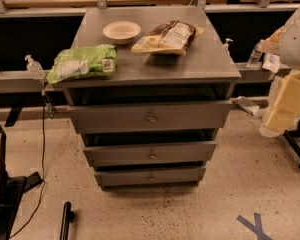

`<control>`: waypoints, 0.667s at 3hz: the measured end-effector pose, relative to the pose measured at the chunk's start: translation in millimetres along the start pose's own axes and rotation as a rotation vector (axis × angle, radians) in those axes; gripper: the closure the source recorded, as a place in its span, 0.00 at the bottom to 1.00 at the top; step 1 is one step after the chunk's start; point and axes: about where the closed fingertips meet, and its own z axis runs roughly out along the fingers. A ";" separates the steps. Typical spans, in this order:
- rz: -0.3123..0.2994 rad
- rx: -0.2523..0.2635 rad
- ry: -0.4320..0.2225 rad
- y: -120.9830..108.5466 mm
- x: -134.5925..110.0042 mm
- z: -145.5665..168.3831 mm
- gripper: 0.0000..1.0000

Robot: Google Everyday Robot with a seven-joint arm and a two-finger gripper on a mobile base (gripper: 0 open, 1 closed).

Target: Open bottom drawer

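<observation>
Grey metal cabinet (190, 66) on a speckled floor (230, 184), with workbenches behind it. All places are given from the gripper (276, 120), which hangs at the right edge, at the lower end of the cream arm (295, 91) and level with the top drawer; whether it is apart or together cannot be told.

Far left: one pump bottle (34, 66). Up-left on the cabinet top: one green bag (82, 62), one bowl (121, 32) and one brown packet (170, 36). Left are three drawer fronts, one knob each: top drawer (115, 118), middle drawer (120, 154), and the bottom drawer (125, 177), lowest and below-left. Nearer, above: a second pump bottle (227, 44) and one clear bottle (255, 55). Below: one blue tape cross (255, 225).
</observation>
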 end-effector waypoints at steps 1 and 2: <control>0.000 0.000 0.000 0.0 0.0 0.0 0.00; 0.014 -0.014 -0.054 1.2 -1.7 11.7 0.00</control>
